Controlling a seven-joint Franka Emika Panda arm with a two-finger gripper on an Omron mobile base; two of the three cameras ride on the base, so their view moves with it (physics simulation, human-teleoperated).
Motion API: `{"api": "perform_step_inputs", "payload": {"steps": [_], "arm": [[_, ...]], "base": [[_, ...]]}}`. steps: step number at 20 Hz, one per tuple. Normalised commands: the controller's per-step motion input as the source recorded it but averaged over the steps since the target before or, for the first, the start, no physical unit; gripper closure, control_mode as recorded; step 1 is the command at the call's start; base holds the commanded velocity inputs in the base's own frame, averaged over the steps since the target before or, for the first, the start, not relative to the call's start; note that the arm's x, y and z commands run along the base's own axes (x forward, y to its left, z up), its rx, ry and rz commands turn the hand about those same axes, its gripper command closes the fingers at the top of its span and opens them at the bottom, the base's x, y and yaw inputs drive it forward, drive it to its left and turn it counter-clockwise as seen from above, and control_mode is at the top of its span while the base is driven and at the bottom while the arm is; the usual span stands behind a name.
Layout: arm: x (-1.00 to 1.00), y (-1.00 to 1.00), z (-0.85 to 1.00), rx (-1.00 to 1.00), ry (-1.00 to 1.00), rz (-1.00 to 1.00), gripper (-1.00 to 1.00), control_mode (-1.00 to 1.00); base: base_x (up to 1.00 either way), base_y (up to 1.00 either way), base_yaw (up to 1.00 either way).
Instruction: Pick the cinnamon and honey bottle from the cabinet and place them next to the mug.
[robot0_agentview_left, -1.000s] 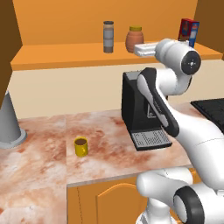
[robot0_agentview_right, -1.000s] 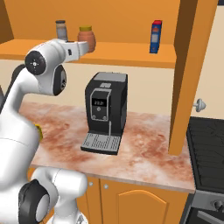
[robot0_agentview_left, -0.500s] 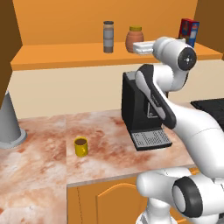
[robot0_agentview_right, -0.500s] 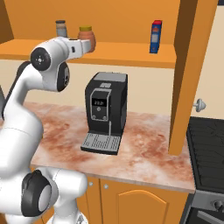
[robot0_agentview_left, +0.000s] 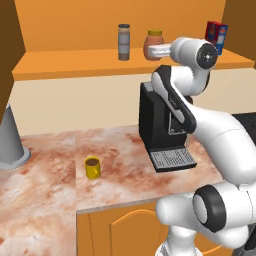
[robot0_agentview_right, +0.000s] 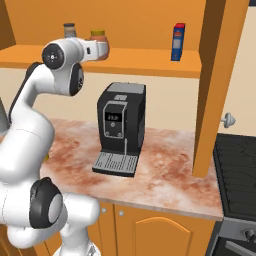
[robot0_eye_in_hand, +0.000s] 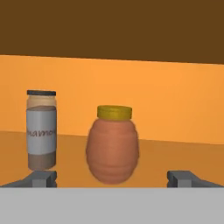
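Note:
On the open shelf of the orange cabinet (robot0_agentview_left: 75, 64) stand the slim grey-brown cinnamon (robot0_agentview_left: 124, 42) and, to its right, the rounded brown honey bottle (robot0_agentview_left: 154, 38) with a yellow lid. My gripper (robot0_agentview_left: 149, 50) hovers at shelf height just in front of the honey bottle. In the hand view the honey bottle (robot0_eye_in_hand: 113, 146) sits centred ahead, the cinnamon (robot0_eye_in_hand: 41, 130) to its left. My gripper (robot0_eye_in_hand: 113, 178) is open, its fingertips (robot0_eye_in_hand: 43, 178) wide apart with nothing between them. The yellow mug (robot0_agentview_left: 92, 167) stands on the counter below. From the right, the gripper (robot0_agentview_right: 105, 48) hides the lower part of the honey bottle (robot0_agentview_right: 98, 35).
A red and blue box (robot0_agentview_left: 216, 36) stands at the shelf's right end. A black coffee machine (robot0_agentview_left: 160, 125) sits on the marbled counter (robot0_agentview_left: 45, 190) under my arm. A grey cone-shaped thing (robot0_agentview_left: 10, 142) is at the far left. A stove (robot0_agentview_right: 240, 165) lies to the right.
The hand has moved up and to the left, closer to the honey bottle on the shelf. The jaws have stayed open.

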Motion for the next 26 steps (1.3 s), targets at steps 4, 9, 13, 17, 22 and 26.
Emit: {"api": "perform_step_inputs", "payload": {"steps": [4,9,13,17,22,26], "arm": [[0.14,0.00,0.24,0.00,0.03,0.00,-1.00,-1.00],[0.09,0.00,0.08,0.00,0.01,0.00,-1.00,-1.00],[0.15,0.00,0.00,0.00,0.02,0.00,-1.00,-1.00],[0.26,0.00,0.00,0.00,0.02,0.00,-1.00,-1.00],[0.23,0.00,0.00,0.00,0.02,0.00,-1.00,-1.00],[0.23,0.00,0.00,0.00,0.02,0.00,-1.00,-1.00]], "base": [[0.00,0.00,0.00],[0.00,0.00,0.00],[0.00,0.00,0.00],[0.00,0.00,0.00],[0.00,0.00,0.00],[0.00,0.00,0.00]]}}
